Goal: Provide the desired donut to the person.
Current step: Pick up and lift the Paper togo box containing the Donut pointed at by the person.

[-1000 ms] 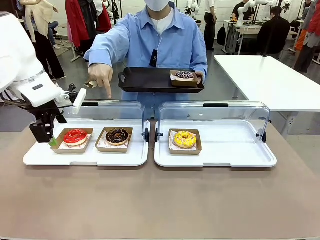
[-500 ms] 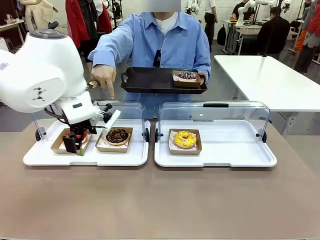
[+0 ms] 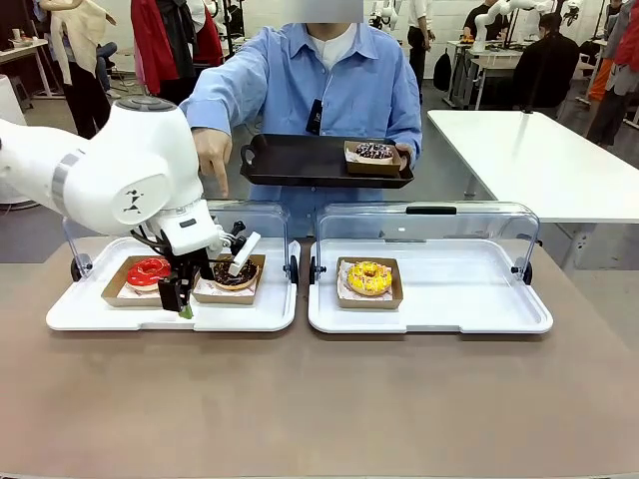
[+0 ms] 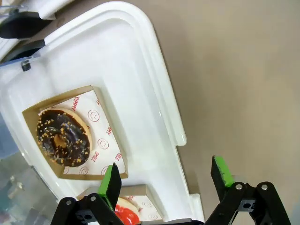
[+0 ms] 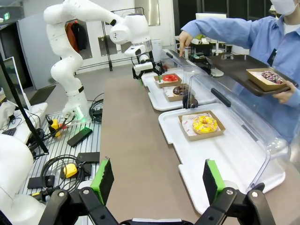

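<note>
Both spread and empty; black green-padded left gripper (image 4: 164, 180) hovers over rim of white plastic tray (image 4: 140, 61), near chocolate nut-sprinkled donut (image 4: 63, 137); right gripper (image 5: 157, 180) well apart.

Chocolate donut (image 3: 238, 279) partly behind left arm (image 3: 130, 185), perhaps half of it.

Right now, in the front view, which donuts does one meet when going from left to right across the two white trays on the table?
Red-glazed donut → chocolate donut → yellow donut. The first two lie on the left white tray, the third on the right white tray.
</note>
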Motion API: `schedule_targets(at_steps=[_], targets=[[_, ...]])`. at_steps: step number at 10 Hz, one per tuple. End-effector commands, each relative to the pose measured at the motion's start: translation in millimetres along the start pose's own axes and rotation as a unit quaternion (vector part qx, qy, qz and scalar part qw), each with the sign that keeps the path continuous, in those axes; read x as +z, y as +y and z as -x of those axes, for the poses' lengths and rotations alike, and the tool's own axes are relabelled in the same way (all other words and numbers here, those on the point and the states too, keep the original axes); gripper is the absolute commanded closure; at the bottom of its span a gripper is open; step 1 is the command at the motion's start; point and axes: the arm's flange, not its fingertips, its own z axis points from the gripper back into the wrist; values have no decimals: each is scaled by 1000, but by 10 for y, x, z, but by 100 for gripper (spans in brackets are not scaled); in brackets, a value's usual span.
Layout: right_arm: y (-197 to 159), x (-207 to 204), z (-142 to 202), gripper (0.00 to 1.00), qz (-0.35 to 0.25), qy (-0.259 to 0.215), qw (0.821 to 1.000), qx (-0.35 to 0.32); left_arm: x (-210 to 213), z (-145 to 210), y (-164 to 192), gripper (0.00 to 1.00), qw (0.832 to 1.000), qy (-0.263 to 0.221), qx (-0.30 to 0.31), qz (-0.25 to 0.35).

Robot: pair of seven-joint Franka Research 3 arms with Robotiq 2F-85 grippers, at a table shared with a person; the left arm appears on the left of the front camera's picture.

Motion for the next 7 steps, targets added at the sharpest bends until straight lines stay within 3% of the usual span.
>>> schedule_targets(at_steps=[1,7], targets=[[10,8,11,0,-3,-3,1000,3,-129,28,135,0,1000,-9,0,4],[10,8,11,0,-3,-3,1000,3,-367,167,258,0,1000,-1,19,-19]])
